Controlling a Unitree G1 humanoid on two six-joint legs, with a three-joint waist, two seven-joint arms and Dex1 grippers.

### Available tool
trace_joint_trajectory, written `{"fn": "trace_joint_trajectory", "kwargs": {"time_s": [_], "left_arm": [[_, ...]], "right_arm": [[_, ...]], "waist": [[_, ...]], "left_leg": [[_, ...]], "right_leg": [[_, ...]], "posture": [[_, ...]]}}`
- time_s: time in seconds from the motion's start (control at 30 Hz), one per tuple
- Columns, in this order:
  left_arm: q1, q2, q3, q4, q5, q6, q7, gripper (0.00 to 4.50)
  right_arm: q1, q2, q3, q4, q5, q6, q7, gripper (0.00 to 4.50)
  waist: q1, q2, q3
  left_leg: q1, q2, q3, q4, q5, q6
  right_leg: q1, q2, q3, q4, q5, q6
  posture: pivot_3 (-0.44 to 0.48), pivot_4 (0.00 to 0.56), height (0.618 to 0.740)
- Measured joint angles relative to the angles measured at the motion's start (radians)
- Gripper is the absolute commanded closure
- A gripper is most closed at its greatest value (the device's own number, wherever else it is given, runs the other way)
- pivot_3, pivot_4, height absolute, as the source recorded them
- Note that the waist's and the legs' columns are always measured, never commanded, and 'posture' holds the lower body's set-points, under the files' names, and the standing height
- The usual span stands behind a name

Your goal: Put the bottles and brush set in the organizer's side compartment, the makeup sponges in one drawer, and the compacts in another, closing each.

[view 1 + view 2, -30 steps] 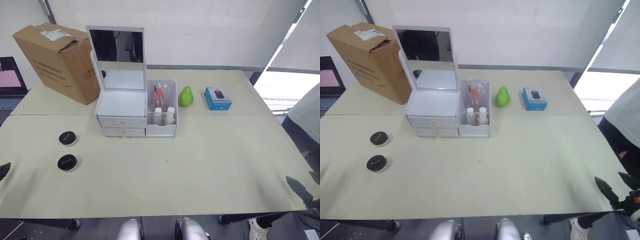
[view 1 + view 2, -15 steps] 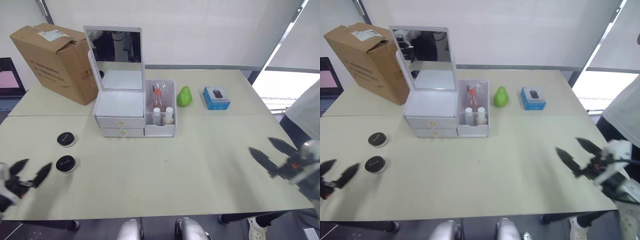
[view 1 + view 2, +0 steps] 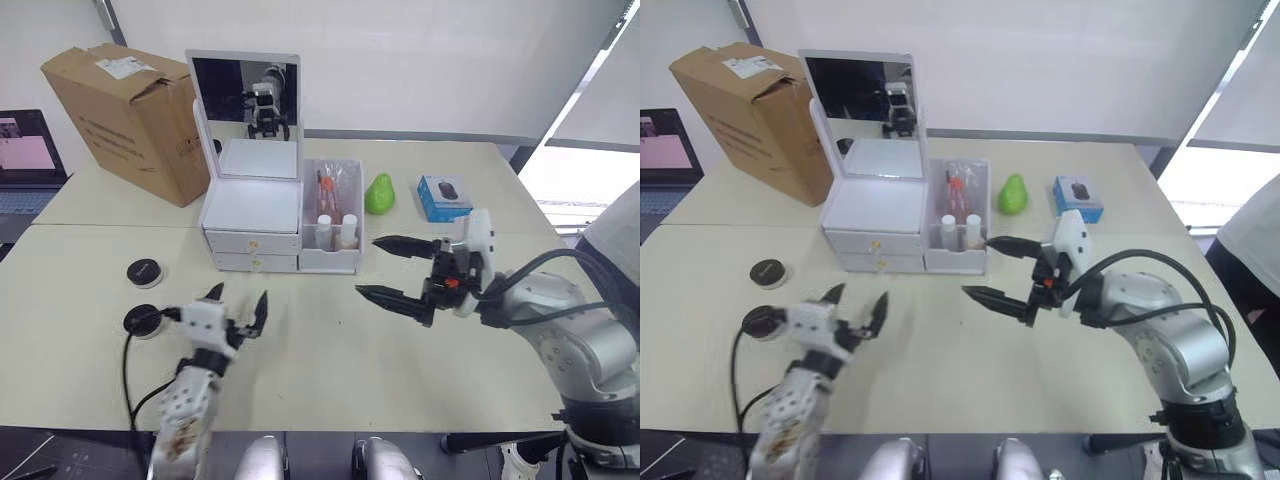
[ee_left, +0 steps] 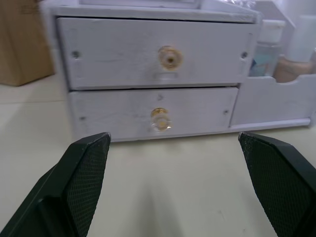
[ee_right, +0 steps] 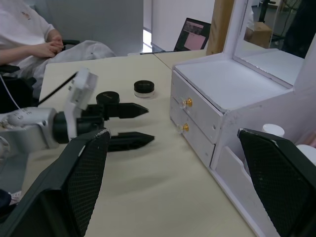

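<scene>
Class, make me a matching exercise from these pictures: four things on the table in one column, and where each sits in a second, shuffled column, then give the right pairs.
Things:
1. bottles
2. compacts
3. green pear
4. cardboard box

Places:
A. between the organizer and the blue box
B. on the table, robot's left of the drawers
C. in the side compartment
D. behind the mirror's left

Pairs: 1-C, 2-B, 3-A, 4-D

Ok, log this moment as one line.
left gripper: open, empty | right gripper: open, empty | drawers: shut | bottles: in bin | compacts: on table

No text, label or number is legible on anything here.
</scene>
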Motion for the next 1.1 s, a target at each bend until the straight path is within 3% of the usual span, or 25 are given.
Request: {"fn": "trace_joint_trajectory", "kwargs": {"time_s": [0.37,0.93,1.03,1.1], "left_arm": [[-0.178,-0.073,-0.054,0.356,0.1,-0.21,0.193,0.04],[-0.257,-0.054,-0.034,0.462,0.089,-0.279,0.247,0.04],[-0.258,-0.052,-0.034,0.464,0.086,-0.279,0.247,0.61],[-0.258,-0.052,-0.034,0.466,0.079,-0.277,0.246,1.26]], "right_arm": [[-0.023,-0.012,0.007,0.016,-0.017,0.022,0.019,0.0],[0.003,-0.015,0.001,0.006,-0.04,0.032,-0.012,0.0],[0.005,-0.015,-0.002,0.003,-0.04,0.032,-0.019,0.0],[0.009,-0.015,-0.003,0.0,-0.039,0.033,-0.02,0.0]], "waist": [[0.0,0.0,0.0],[0.0,0.0,0.0],[0.0,0.0,0.0],[0.0,0.0,0.0]], "left_leg": [[0.0,0.0,-0.001,0.0,0.0,0.0],[0.0,0.0,0.0,0.0,0.0,0.0],[0.0,0.0,-0.001,0.0,0.0,0.0],[0.0,0.0,0.0,0.0,0.0,0.0]], "right_leg": [[0.0,-0.001,-0.001,0.0,0.003,0.005],[0.0,-0.001,-0.002,0.0,0.003,0.005],[0.0,-0.001,-0.003,0.0,0.003,0.005],[0.0,-0.001,-0.002,0.0,0.003,0.005]], "posture": [[0.0,0.15,0.74],[0.0,0.15,0.74],[0.0,0.15,0.74],[0.0,0.15,0.74]]}}
